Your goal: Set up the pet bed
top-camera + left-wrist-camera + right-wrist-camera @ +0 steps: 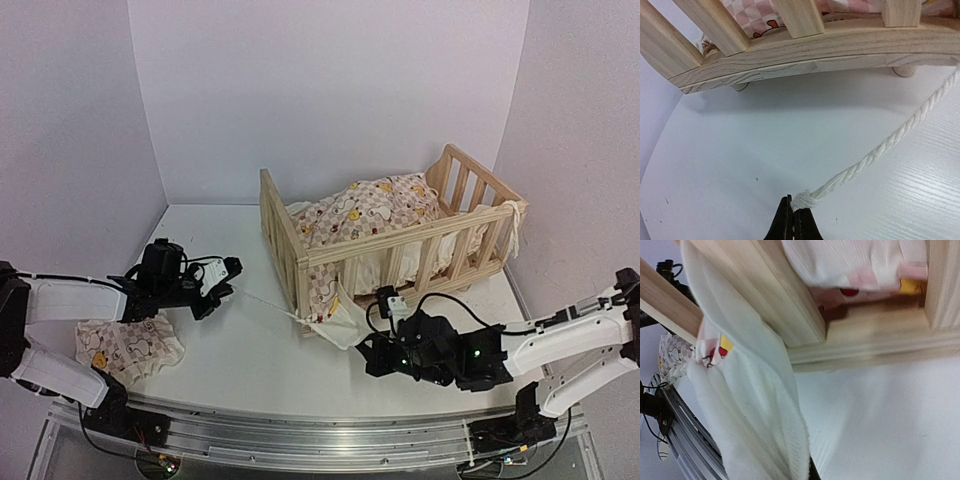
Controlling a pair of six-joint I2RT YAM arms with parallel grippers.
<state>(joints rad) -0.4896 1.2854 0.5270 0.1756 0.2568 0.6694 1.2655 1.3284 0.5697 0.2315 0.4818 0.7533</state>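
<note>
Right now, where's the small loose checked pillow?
Top view, near-left of the table: the small checked pillow lies flat between the left arm and the table's near edge, well apart from the wooden frame at centre-right.

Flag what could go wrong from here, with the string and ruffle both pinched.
1. The left gripper pinches only the knotted end of the tie string, stretched toward the pine frame; a harder pull may slip the knot free or drag the frame.
2. The right gripper seems to hold the cushion's cream ruffle, which hangs outside the front rail; tugging could snag it there or haul the cushion out.
</note>
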